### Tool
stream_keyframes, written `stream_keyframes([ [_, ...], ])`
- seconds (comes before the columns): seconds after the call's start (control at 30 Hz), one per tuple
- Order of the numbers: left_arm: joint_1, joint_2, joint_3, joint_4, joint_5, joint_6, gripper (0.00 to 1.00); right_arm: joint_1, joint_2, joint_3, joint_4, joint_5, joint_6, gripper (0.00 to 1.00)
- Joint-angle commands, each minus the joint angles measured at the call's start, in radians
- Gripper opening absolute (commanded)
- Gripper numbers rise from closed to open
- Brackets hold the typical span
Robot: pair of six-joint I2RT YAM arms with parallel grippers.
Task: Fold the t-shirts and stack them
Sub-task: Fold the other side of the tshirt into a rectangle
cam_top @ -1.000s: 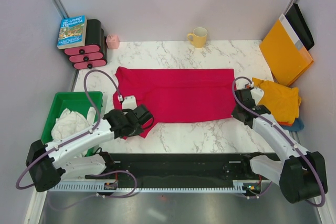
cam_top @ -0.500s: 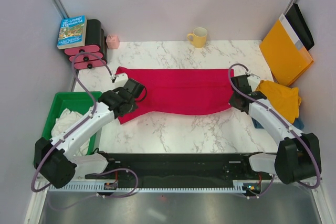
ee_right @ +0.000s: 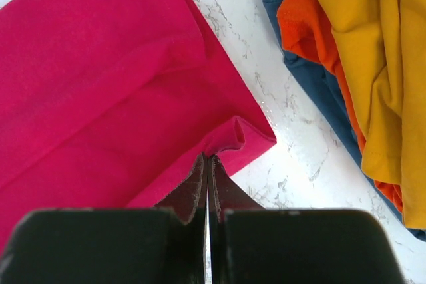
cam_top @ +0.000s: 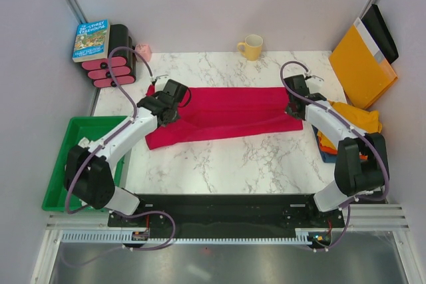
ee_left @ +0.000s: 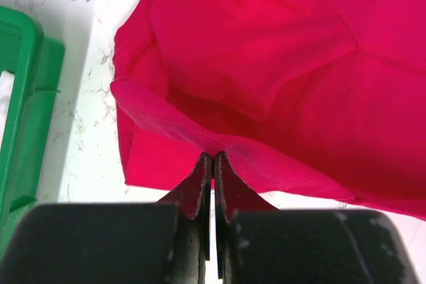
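The crimson t-shirt (cam_top: 226,114) lies across the middle of the table, its near half folded up over its far half. My left gripper (cam_top: 174,95) is shut on a pinch of its hem at the left end (ee_left: 213,157). At the right end, my right gripper (cam_top: 293,96) is shut on the doubled hem corner (ee_right: 207,159). The red cloth (ee_left: 279,64) (ee_right: 100,78) spreads out beyond both sets of fingertips. More t-shirts sit piled at the right edge: mustard-yellow (cam_top: 356,124) (ee_right: 373,51) on top, orange-red (ee_right: 306,24) and blue (ee_right: 313,91) underneath.
A green bin (cam_top: 63,147) (ee_left: 26,131) stands at the left edge beside the left arm. At the back are a yellow mug (cam_top: 251,47), a book (cam_top: 91,39) on a black-and-pink rack (cam_top: 110,71), and an orange-yellow envelope (cam_top: 363,64) leaning in the right corner.
Both grippers have moved away from the near side toward the back, carrying the shirt's near edge over it. The shirt is now a narrower band.
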Motion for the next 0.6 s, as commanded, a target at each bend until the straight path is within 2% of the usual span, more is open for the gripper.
stream_keyframes([
  [0.0, 0.02, 0.049, 0.059, 0.076, -0.003, 0.059, 0.02, -0.013, 0.043, 0.061, 0.015, 0.054, -0.013, 0.0],
  [0.33, 0.082, 0.169, 0.122, 0.103, 0.0, 0.07, 0.02, -0.051, 0.184, 0.152, 0.026, 0.083, -0.025, 0.0],
  [0.57, 0.091, 0.273, 0.221, 0.107, -0.003, 0.073, 0.02, -0.063, 0.284, 0.252, 0.024, 0.08, -0.026, 0.0],
])
